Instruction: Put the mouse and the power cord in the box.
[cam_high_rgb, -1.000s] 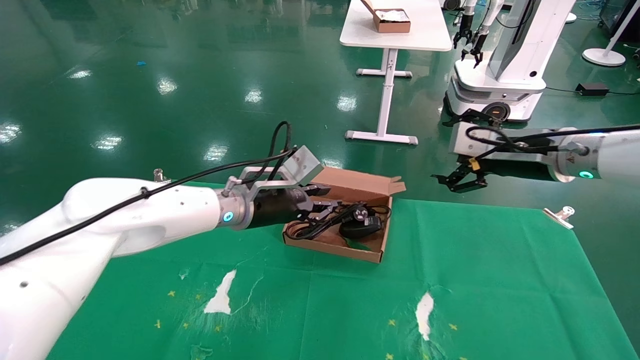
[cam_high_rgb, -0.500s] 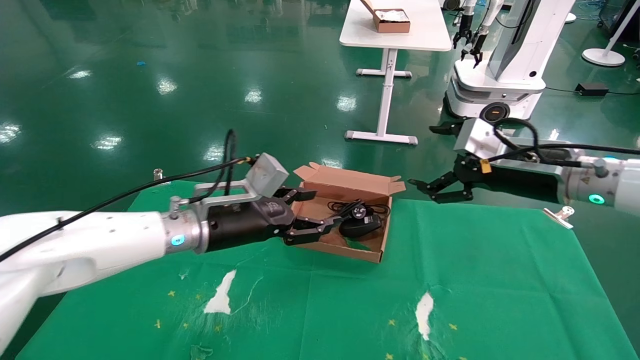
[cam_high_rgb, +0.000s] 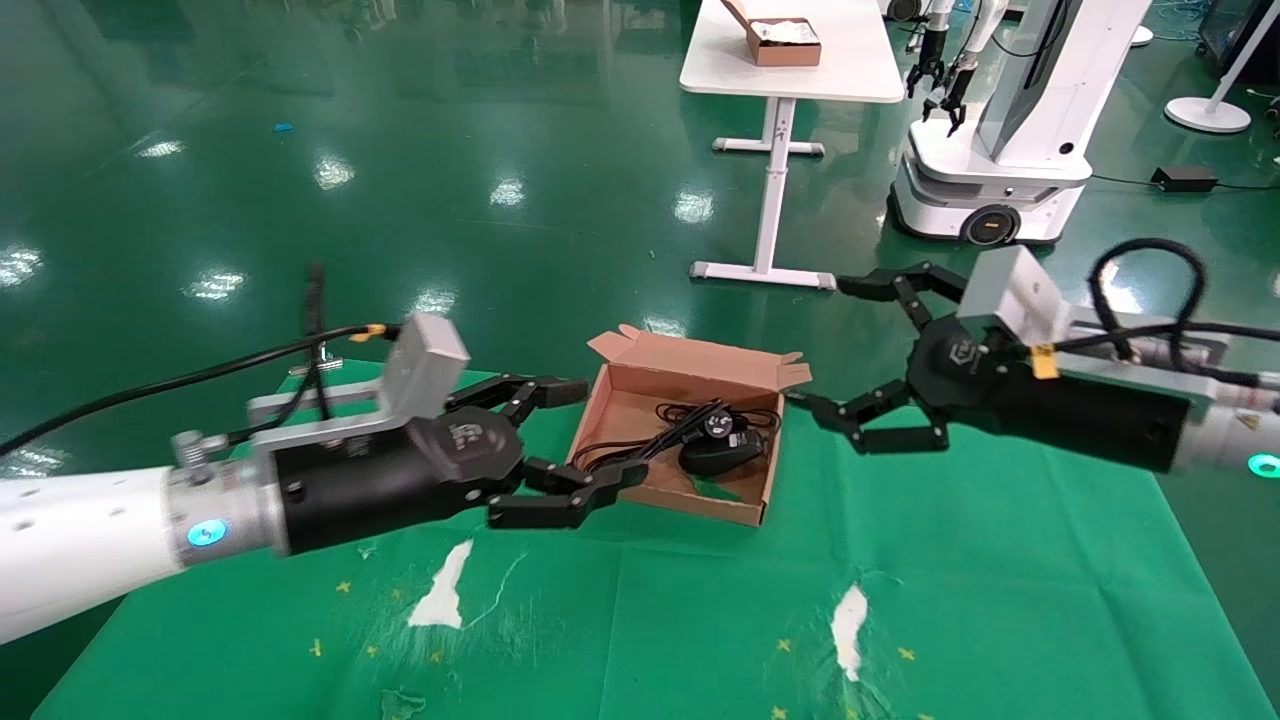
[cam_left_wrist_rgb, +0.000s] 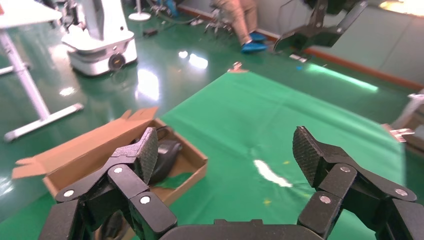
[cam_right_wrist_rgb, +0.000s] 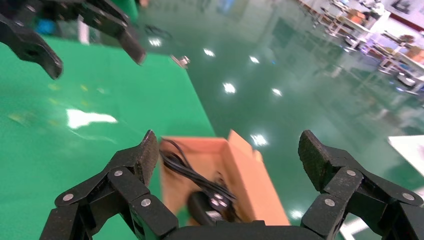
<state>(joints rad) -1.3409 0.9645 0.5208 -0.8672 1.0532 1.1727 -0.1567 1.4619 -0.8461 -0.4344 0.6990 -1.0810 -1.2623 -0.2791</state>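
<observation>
The brown cardboard box (cam_high_rgb: 745, 514) lies open on the green cloth, its lid folded back. Inside it the black mouse (cam_high_rgb: 718, 456) rests toward the right. The power cord (cam_high_rgb: 625, 455) lies in loops across the floor, its plug (cam_high_rgb: 716, 425) on top by the mouse. My left gripper (cam_high_rgb: 610, 428) is open and empty at the box's left edge. My right gripper (cam_high_rgb: 822, 345) hovers open and empty just right of the lid. The left wrist view shows the mouse (cam_left_wrist_rgb: 166, 159) past one of its fingers (cam_left_wrist_rgb: 146, 151). In the right wrist view, the cord (cam_right_wrist_rgb: 184, 167) and box wall (cam_right_wrist_rgb: 250, 175) lie between the fingers (cam_right_wrist_rgb: 312, 154).
Two white worn patches (cam_high_rgb: 441, 586) (cam_high_rgb: 848, 614) mark the cloth near me. Metal clips (cam_high_rgb: 1122, 428) (cam_high_rgb: 318, 350) hold its far corners. Beyond the table stand a white desk (cam_high_rgb: 850, 60) with a small cardboard box (cam_high_rgb: 785, 42) and another robot (cam_high_rgb: 1000, 130).
My left gripper has drawn back out of the box toward the left, open, leaving the cord inside. My right arm has swung in toward the box's right side with jaws spread wide.
</observation>
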